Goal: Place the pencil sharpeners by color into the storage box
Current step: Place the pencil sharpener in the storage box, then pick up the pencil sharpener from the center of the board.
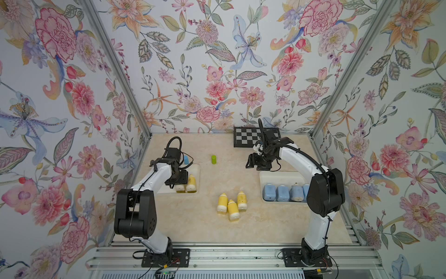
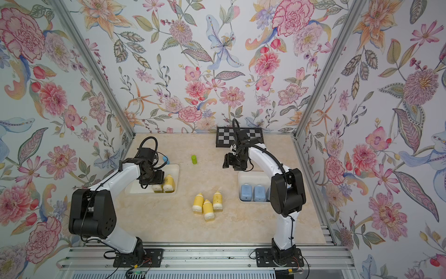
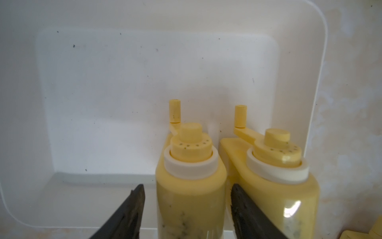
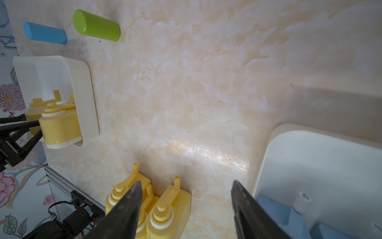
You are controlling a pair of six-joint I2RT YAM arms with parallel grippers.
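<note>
Leftmost, the left gripper reaches into the left storage box. Its jaws stand apart around a yellow sharpener, with a gap showing on one side, so I read it as unclamped. This piece lies just beside a second yellow sharpener against the box wall. Just behind the box stands a blue cylinder, and farther right a green cylinder; both are clear of my path. Between the boxes, toward the front rail, lie the three loose yellow sharpeners, packed side by side, long axes running front to back, cream ends nearest the rail. They lie rightward and frontward of the left gripper. Little finger room shows between them, so I judge an outer one the easier pick. The right gripper hovers spread and empty, about as near. The right storage box holds the four blue sharpeners.
</note>
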